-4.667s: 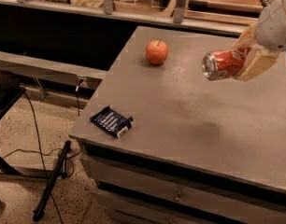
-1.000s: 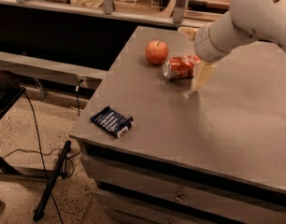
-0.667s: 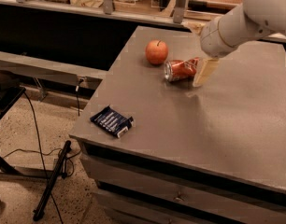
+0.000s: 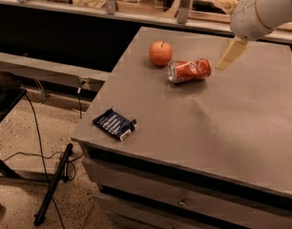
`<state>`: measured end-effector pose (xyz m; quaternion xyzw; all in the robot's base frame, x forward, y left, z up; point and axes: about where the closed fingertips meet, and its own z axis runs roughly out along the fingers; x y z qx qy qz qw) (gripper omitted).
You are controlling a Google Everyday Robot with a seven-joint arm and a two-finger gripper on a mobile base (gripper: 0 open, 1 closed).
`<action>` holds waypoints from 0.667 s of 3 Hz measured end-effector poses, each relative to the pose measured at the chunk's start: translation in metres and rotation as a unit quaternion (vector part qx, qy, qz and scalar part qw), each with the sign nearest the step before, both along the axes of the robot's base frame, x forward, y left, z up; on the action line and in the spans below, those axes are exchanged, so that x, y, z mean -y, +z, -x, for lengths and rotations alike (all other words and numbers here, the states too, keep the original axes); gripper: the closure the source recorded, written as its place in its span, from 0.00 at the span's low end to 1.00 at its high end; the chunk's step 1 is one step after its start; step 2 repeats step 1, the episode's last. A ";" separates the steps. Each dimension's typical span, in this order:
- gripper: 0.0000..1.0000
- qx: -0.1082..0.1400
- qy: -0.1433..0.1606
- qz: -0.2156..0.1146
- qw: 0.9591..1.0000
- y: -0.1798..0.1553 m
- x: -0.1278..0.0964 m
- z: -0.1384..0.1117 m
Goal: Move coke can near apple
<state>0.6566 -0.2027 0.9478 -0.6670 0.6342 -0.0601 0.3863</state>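
Note:
The coke can (image 4: 190, 70) lies on its side on the grey table (image 4: 222, 128), silver top towards the left. The apple (image 4: 161, 53) stands just to its upper left, a small gap between them. My gripper (image 4: 224, 32) hangs above the table to the right of the can, open and empty. One beige finger (image 4: 230, 54) points down towards the can's right end without touching it.
A flat dark blue packet (image 4: 114, 124) lies near the table's front left corner. A dark ledge and a railing with bags run along the back. Cables and a black stand (image 4: 53, 185) lie on the floor at the left.
The gripper brought the can leftward to beside the apple, laid it on the table, let go, and has risen up and to the right.

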 end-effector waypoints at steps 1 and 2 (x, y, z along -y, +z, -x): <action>0.00 0.000 0.000 0.000 1.000 0.000 0.000 0.000; 0.00 0.000 0.000 0.000 1.000 0.000 0.000 0.000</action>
